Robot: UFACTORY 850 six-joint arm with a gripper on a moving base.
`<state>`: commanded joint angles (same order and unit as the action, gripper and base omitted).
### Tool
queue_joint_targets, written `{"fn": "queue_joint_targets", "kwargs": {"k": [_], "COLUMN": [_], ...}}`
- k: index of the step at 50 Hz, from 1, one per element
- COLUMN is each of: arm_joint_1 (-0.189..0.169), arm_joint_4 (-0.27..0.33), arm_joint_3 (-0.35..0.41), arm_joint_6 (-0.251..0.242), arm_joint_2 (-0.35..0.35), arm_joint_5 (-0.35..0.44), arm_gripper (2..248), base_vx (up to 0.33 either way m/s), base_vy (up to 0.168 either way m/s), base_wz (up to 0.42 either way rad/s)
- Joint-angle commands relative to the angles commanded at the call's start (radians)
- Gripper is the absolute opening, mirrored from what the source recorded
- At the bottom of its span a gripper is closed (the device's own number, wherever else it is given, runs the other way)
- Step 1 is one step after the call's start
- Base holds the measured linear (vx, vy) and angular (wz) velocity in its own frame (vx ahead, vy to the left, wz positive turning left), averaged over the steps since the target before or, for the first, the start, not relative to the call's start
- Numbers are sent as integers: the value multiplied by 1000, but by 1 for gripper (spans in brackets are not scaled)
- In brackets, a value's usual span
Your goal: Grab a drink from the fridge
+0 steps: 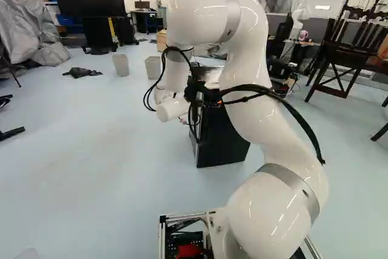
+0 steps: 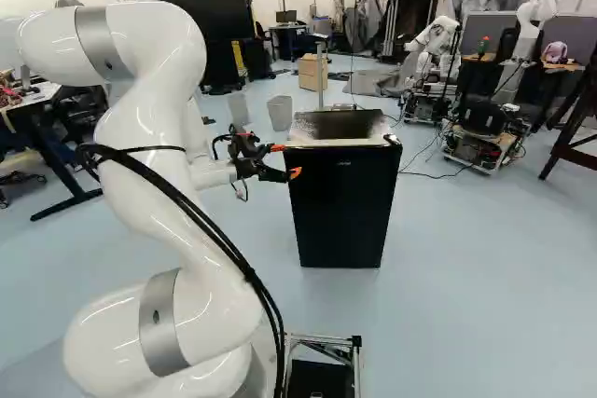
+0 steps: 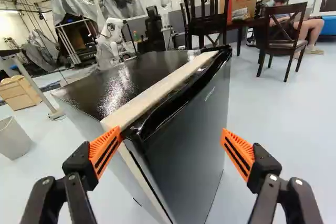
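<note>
My gripper [image 2: 285,160] is at the upper side corner of the black fridge [image 2: 340,207] in the right base view. Seen from the wrist, the gripper [image 3: 171,139] stands wide open, and the corner of the fridge door [image 3: 184,145] lies ahead between its orange pads. One pad appears close beside the pale strip [image 3: 157,90] along the top's front edge; whether it touches cannot be told. The other pad is off to the side of the door's front face. The door looks closed against the body. No drink is visible, and the fridge's inside is hidden.
Two bins [image 1: 120,65] and a wooden cabinet [image 2: 312,72] stand beyond the fridge. Another robot [image 2: 434,62] is farther back. A dark chair [image 3: 283,40] and a table lie past the door's side in the wrist view. A desk [image 2: 47,118] is at the left of the right base view.
</note>
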<state>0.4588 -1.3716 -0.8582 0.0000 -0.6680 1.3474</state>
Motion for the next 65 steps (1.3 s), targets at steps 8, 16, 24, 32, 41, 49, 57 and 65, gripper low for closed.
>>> {"fn": "queue_joint_targets", "kwargs": {"k": [8, 16, 24, 32, 41, 49, 57, 65], "arm_joint_1": [-1, -1, -3, -9, -20, -29, -36, -40], "arm_joint_4": [0, 0, -1, -11, -29, -47, -64, -81], "arm_joint_3": [0, 0, 6, 20, 42, 64, 96, 138], "arm_joint_6": [0, 0, 0, 0, 0, 0, 0, 0], "arm_joint_2": [0, 0, 3, 11, 23, 34, 51, 73], "arm_joint_5": [-11, -23, -33, -38, -39, -39, -39, -39], "arm_gripper": [247, 247, 247, 247, 247, 247, 247, 247], "base_vx": [0, 0, 0, 0, 0, -4, 0, 0], "base_vy": [0, 0, 0, 0, 0, -7, 0, 0], "base_wz": [0, 0, 0, 0, 0, -7, 0, 0]}}
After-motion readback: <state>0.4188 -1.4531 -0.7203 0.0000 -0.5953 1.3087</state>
